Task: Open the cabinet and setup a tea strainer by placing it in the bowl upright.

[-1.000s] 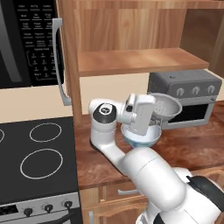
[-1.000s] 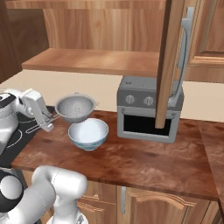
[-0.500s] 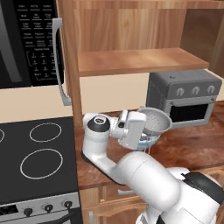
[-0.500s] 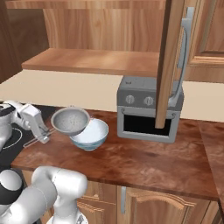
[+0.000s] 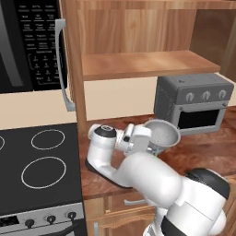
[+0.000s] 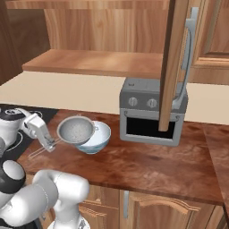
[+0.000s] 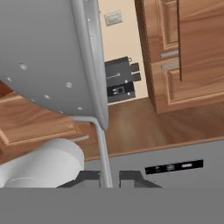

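With the cabinet (image 6: 174, 62) already open, the fingers (image 7: 109, 178) pinch the thin handle of the tea strainer (image 6: 77, 130), holding it tilted just over the bowl (image 6: 95, 138) on the desk (image 6: 147, 163); what remains is setting it upright inside and letting go

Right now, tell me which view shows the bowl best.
The right base view: the bowl sits on the counter, rim and side visible, with the strainer overlapping its left edge. In the left base view the arm and strainer cover almost all of it. In the hand view I cannot make it out.
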Controlling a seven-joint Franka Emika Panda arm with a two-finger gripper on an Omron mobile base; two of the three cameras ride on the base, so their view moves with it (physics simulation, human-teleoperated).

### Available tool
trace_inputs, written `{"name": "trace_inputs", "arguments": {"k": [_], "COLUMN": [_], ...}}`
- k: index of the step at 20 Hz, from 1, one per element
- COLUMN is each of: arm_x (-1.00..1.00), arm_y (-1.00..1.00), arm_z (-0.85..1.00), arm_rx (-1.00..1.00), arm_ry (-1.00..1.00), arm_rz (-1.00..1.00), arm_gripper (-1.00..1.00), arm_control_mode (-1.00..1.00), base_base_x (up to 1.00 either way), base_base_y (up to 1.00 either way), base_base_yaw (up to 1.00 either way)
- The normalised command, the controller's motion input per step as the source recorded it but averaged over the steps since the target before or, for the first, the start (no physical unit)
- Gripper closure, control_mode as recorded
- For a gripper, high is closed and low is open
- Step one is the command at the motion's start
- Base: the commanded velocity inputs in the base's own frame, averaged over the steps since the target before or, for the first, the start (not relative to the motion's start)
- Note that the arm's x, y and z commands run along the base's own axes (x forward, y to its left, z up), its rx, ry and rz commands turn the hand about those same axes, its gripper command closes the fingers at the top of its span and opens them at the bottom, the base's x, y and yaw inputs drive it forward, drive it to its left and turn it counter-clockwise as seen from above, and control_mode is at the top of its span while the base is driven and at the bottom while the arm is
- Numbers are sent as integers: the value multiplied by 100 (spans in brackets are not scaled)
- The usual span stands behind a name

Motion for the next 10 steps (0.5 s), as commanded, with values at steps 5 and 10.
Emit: {"name": "trace_inputs", "arguments": {"k": [5, 10], "arm_x": [22, 42], "arm_y": [0, -1], "arm_z": [-18, -31], "arm_rx": [0, 0], "arm_ry": [1, 11], "arm_rz": [-4, -7], "arm_gripper": [100, 100], "arm_control_mode": [-100, -100], "base_base_x": [0, 0], "base_base_y": [0, 0], "base_base_yaw": [0, 0]}}
